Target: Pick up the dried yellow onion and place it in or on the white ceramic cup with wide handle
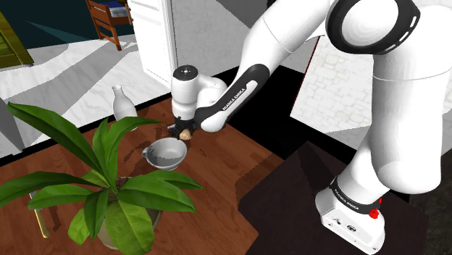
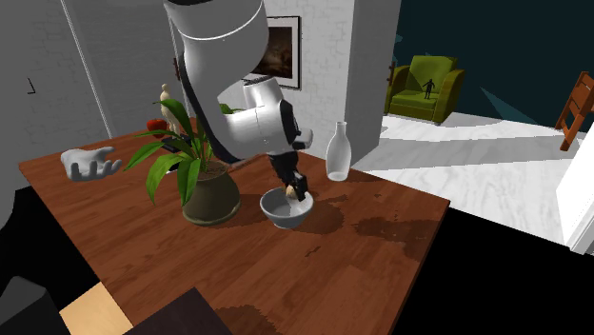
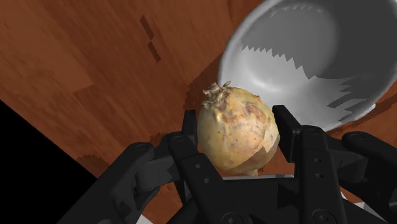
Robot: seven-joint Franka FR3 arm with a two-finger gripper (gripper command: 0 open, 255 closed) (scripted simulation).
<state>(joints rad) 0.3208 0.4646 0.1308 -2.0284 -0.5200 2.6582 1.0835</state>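
A tan, papery onion [image 3: 235, 130] with a dried root tuft sits clasped between my black fingers; my gripper [image 3: 236, 137] is shut on it. In the shoulder view the onion [image 1: 185, 134] hangs under the gripper [image 1: 181, 132], just above the far rim of the wide white cup [image 1: 166, 153] on the brown wooden table. The second exterior view shows the gripper [image 2: 295, 189] holding the onion [image 2: 290, 192] right over the cup [image 2: 287, 210]. Through the wrist camera the cup's hollow [image 3: 305, 57] lies just beyond the onion.
A white bottle-shaped vase [image 1: 123, 105] stands behind the cup. A leafy potted plant [image 1: 109, 181] is close beside it. A white hand-shaped figure [image 2: 88, 165] and a red object [image 2: 154, 124] lie at the table's far end. The table edge [image 1: 246, 181] runs near the stand.
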